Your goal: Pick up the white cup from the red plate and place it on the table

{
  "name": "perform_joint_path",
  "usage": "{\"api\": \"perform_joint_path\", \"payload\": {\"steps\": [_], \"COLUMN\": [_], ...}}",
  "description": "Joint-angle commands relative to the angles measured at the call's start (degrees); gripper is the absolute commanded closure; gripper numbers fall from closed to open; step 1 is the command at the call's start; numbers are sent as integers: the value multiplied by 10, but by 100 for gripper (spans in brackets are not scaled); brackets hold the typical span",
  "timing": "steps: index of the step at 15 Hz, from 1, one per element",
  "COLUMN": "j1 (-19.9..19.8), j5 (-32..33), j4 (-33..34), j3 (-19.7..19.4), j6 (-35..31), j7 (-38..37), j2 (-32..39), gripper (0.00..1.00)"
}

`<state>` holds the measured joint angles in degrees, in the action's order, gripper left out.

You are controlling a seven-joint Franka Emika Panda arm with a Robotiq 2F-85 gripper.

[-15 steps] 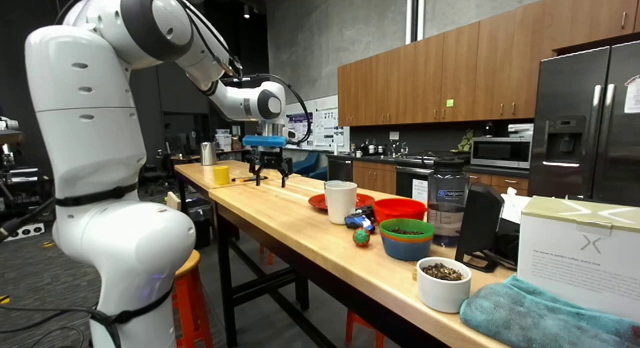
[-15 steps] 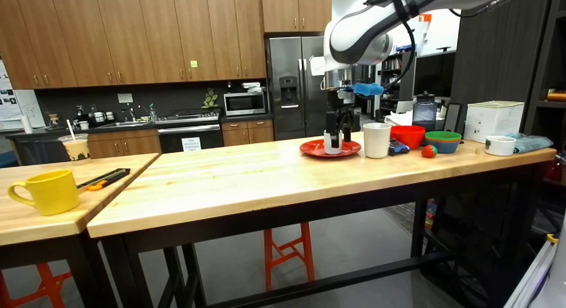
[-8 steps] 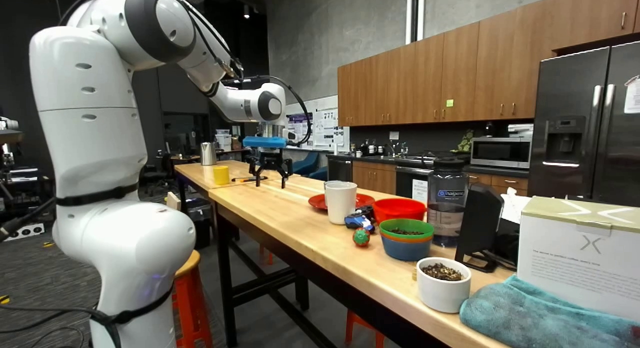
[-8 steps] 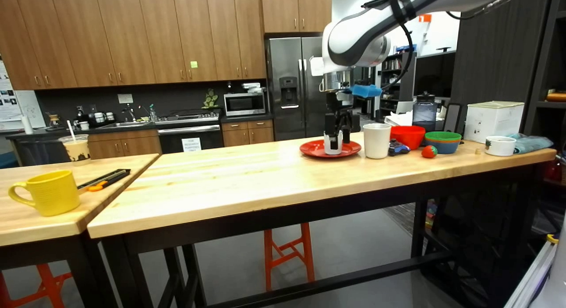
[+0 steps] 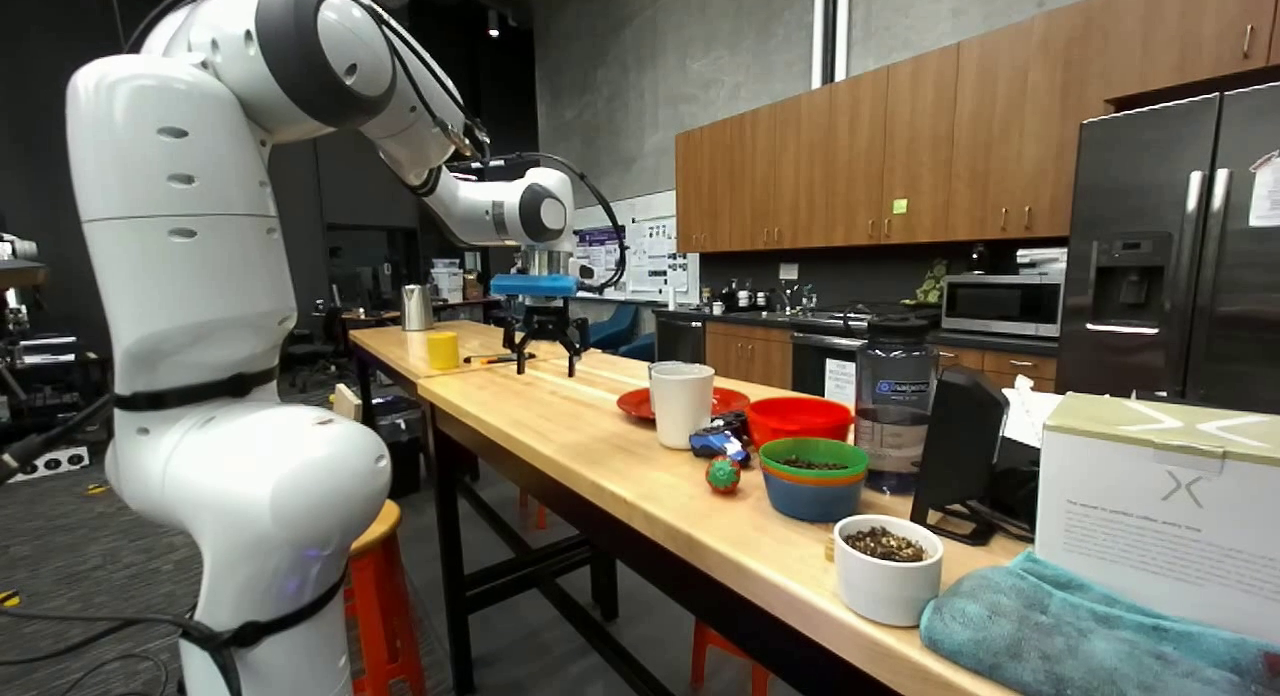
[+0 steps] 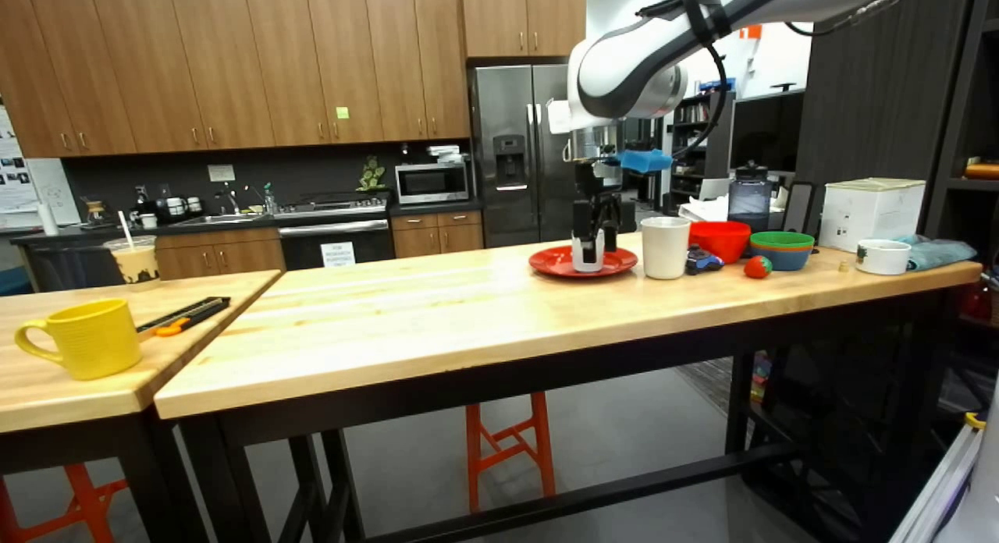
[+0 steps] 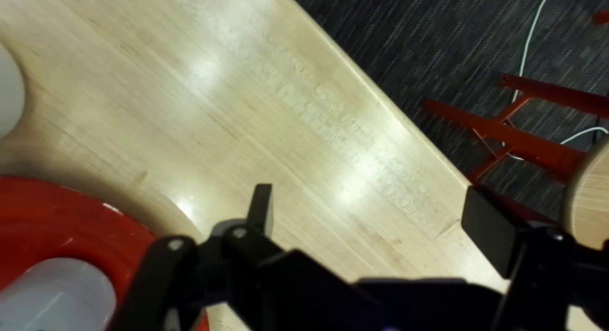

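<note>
Found the small white cup (image 7: 58, 296) on the red plate (image 6: 551, 263), just left of the taller white mug (image 6: 665, 250) in an exterior view, with the gripper (image 5: 546, 363) spread wide and gripping nothing. Judged the cup light, stiff, smooth and possibly fragile, best pinched gently across its outer sides

The cup (image 7: 62, 297) is plain white, the plate (image 7: 95, 228) a solid red. The table (image 6: 375, 309) is pale wood with streaky grain, on a black frame (image 6: 351, 409). The gripper (image 5: 546, 368) is black, its block (image 5: 536, 285) bright blue. The handled mug (image 6: 94, 340) is yellow, the stacked bowls (image 5: 813, 493) green, orange and blue, the towel (image 5: 1080, 626) mottled teal.
</note>
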<state>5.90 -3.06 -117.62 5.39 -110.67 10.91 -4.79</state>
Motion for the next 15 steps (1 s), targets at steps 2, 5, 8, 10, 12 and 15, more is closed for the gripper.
{"api": "perform_joint_path", "payload": {"steps": [2,5,8,10,12,15], "j1": [-18,-25,-28,-28,-29,-32], "j5": [71,97,82,68,63,69], "j4": [86,140,159,152,142,143], "j3": [-16,-23,-22,-20,-18,-20], "j6": [4,-8,-25,-31,-35,-32], "j7": [35,60,79,87,86,88], "j2": [41,69,92,101,109,120], "gripper": [0,0,0,0,0,0]}}
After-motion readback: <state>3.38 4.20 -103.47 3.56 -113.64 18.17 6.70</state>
